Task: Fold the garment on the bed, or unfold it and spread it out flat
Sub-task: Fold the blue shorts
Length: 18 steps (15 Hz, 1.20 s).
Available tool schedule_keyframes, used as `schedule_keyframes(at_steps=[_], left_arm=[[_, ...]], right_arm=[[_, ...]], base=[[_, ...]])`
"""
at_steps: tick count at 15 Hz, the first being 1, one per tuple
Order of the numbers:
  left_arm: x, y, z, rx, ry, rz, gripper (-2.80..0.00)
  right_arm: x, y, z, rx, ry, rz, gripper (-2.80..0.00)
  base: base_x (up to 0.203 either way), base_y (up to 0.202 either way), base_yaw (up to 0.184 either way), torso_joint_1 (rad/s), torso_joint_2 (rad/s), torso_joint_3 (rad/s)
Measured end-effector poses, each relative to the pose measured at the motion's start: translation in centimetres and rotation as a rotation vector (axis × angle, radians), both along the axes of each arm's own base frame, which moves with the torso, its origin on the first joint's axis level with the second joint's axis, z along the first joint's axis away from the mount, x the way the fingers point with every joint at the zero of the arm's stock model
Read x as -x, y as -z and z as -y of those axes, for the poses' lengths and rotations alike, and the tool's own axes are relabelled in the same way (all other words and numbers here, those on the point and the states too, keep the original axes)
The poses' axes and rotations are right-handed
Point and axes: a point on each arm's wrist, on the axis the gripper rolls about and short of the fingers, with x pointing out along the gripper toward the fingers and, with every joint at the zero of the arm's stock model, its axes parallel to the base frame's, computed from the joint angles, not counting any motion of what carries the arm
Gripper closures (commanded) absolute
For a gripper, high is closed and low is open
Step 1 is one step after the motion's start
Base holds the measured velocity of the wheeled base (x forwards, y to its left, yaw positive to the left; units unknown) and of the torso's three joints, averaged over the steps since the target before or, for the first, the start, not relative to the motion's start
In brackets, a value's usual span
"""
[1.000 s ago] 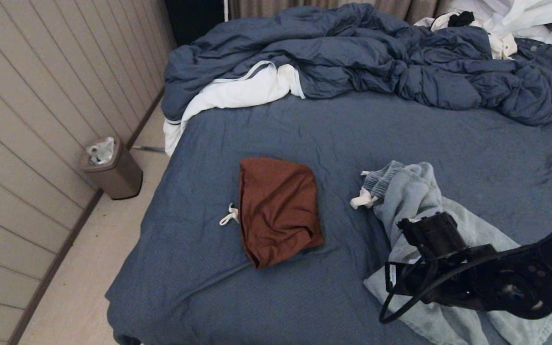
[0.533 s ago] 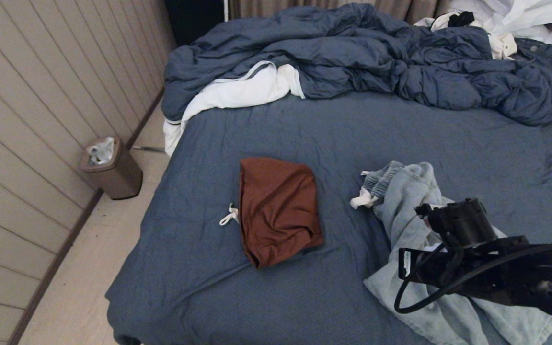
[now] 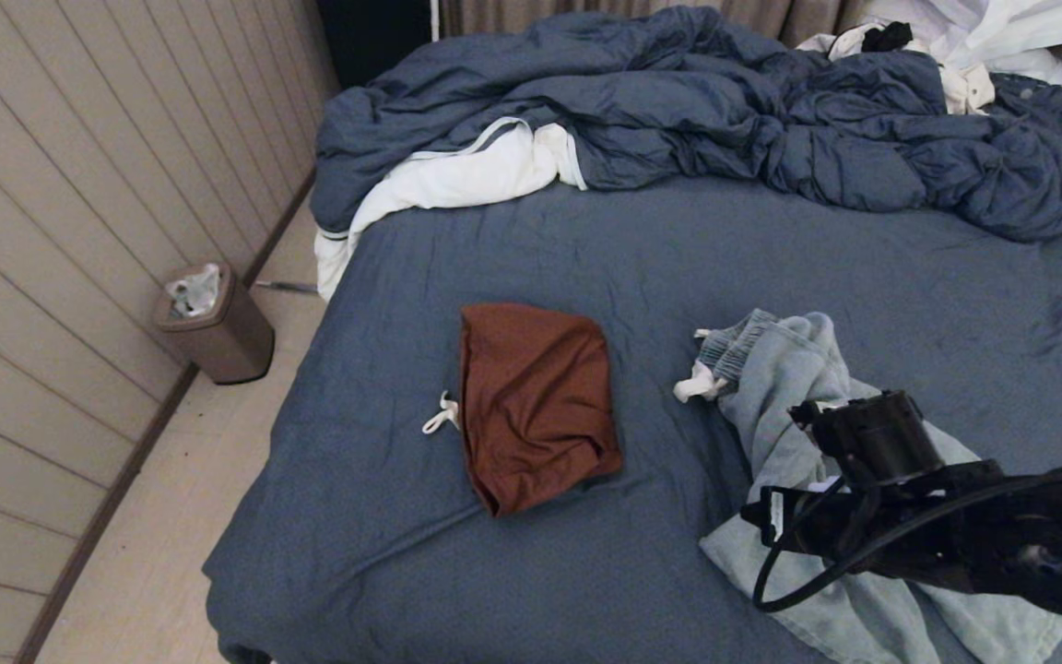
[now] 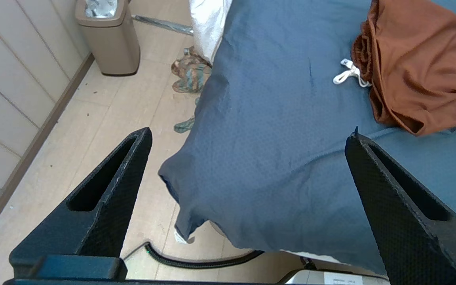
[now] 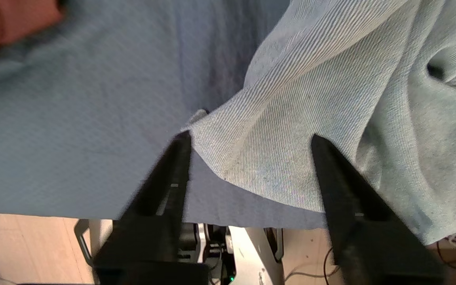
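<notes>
A crumpled light blue garment (image 3: 798,369) lies on the slate-blue bed (image 3: 586,258) at the near right, with a ribbed waistband and a white drawstring at its far end. My right arm (image 3: 872,443) hangs over its near part. In the right wrist view my right gripper (image 5: 249,135) is open, and the hem of the light blue garment (image 5: 291,118) lies loose between the spread fingers, close to the bed's front edge. My left gripper (image 4: 250,130) is wide open and empty above the bed's near left corner.
A folded rust-brown garment (image 3: 536,406) with a white cord lies mid-bed. The bunched blue duvet (image 3: 678,101) and white clothes (image 3: 983,37) fill the far end. A tan bin (image 3: 218,327) stands by the wall; clothes (image 4: 190,73) lie on the floor.
My right gripper has gone from shut to open. The right arm moved right and away, then settled back slightly. The left arm stayed put.
</notes>
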Motion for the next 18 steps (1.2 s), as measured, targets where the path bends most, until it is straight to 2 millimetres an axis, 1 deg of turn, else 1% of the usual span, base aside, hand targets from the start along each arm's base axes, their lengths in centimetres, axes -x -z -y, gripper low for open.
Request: schedule_keyframes(at_steps=[6,7,11,18], left_arm=[[0.0,0.0,0.0,0.000,0.000,0.000,-2.80],[0.0,0.0,0.0,0.000,0.000,0.000,-2.80],[0.0,0.0,0.0,0.000,0.000,0.000,-2.80],[0.0,0.0,0.0,0.000,0.000,0.000,-2.80]], right_arm=[[-0.7,1.8,-0.4,0.022,-0.005,-0.061,-2.80],[-0.7,2.1,-0.5,0.026,-0.010,-0.070,0.00],[-1.0,2.8,-1.0,0.030,-0.016,-0.078,0.00],[-1.3,3.6,-1.1,0.035,-0.017,-0.079,0.00]], base=[[0.000,0.000,0.000,0.000,0.00,0.000],[0.000,0.000,0.000,0.000,0.00,0.000],[0.000,0.000,0.000,0.000,0.00,0.000],[0.000,0.000,0.000,0.000,0.00,0.000]])
